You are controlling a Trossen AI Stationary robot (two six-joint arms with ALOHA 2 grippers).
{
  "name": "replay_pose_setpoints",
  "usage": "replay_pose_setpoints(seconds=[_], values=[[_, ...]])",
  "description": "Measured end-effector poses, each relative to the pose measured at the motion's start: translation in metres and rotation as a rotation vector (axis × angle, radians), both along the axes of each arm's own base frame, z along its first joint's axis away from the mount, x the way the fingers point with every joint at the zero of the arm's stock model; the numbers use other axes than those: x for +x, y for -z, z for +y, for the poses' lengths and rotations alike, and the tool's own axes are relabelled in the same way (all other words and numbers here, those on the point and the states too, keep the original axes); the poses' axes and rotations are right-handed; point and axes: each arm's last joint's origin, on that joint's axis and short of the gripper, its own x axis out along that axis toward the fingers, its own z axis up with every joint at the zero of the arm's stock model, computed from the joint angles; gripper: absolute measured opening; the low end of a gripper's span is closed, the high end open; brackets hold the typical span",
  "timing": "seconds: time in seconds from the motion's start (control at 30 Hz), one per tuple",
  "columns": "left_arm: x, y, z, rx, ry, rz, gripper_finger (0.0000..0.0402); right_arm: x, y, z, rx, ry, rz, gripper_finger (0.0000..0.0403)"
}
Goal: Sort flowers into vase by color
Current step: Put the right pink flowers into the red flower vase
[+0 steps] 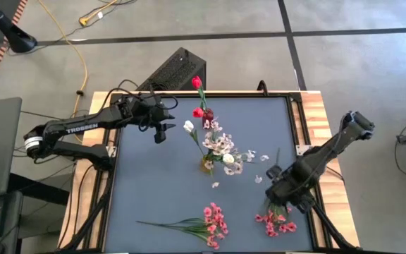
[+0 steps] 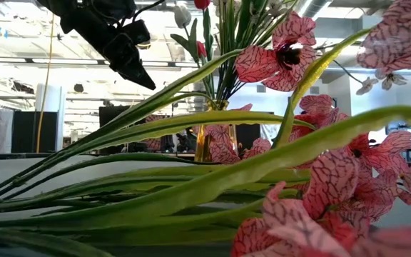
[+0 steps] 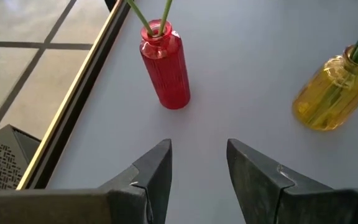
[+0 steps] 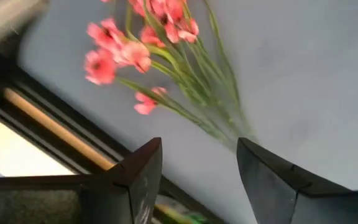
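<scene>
Flowers lie and stand in several places on the grey table top (image 1: 154, 190). One bright pink spray with long thin green leaves (image 1: 210, 223) lies flat near the table's front edge, its long axis running across the table, leaf tips pointing toward the left arm's side and blossoms toward the right; in the low view its veined pink petals (image 2: 348, 185) and arching green blades fill the foreground. A second bright pink spray (image 1: 276, 220) lies by the front right corner, blossoms toward the front edge and stems reaching back under the right gripper (image 1: 282, 185). That gripper hovers well above the stems, its two dark fingers (image 4: 272, 180) spread apart with nothing between them; the pink clusters on green stems (image 4: 142, 43) lie just ahead of it.

Pale pink-white blossoms and white buds (image 1: 220, 148) stand upright in a yellow glass vase (image 3: 328, 93) at mid-table, with a few loose petals (image 1: 258, 166) scattered beside it. Red rosebuds (image 1: 199, 99) rise on green stems from a ribbed red glass vase (image 3: 165, 65) near the back edge.

The left gripper (image 1: 159, 132) hangs above the table left of the red vase, fingers (image 3: 157, 174) parted and empty.
</scene>
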Motion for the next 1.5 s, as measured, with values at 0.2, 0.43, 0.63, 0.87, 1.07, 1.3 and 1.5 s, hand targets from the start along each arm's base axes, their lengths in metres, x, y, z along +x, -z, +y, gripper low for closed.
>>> replay_pose_setpoints(seconds=[0.2, 0.43, 0.63, 0.87, 1.07, 1.3, 1.5], values=[[0.0, 0.0, 0.0, -0.001, 0.0, 0.003, 0.0143, 0.021, 0.035, 0.012, -0.088, -0.18, 0.104, 0.0234], [0.0, 0.0, 0.0, -0.001, 0.0, 0.004, 0.0143, 0.037, 0.078, 0.021, -0.173, -0.356, 0.268, 0.0234], [0.0, 0.0, 0.0, 0.006, 0.007, 0.006, 0.0143, 0.034, 0.111, 0.015, -0.276, -0.397, 0.395, 0.0234], [0.0, 0.0, 0.0, 0.007, 0.008, 0.008, 0.0143, 0.029, 0.127, -0.001, -0.401, -0.422, 0.393, 0.0215], [0.0, 0.0, 0.0, 0.001, 0.003, 0.005, 0.0143, 0.024, 0.135, -0.011, -0.366, -0.433, 0.341, 0.0194], [0.0, 0.0, 0.0, -0.016, -0.01, 0.0, 0.0143, 0.014, 0.152, -0.02, -0.373, -0.452, 0.327, 0.018], [0.0, 0.0, 0.0, -0.022, -0.015, -0.001, 0.0143, 0.014, 0.156, -0.02, -0.381, -0.457, 0.303, 0.0159]])
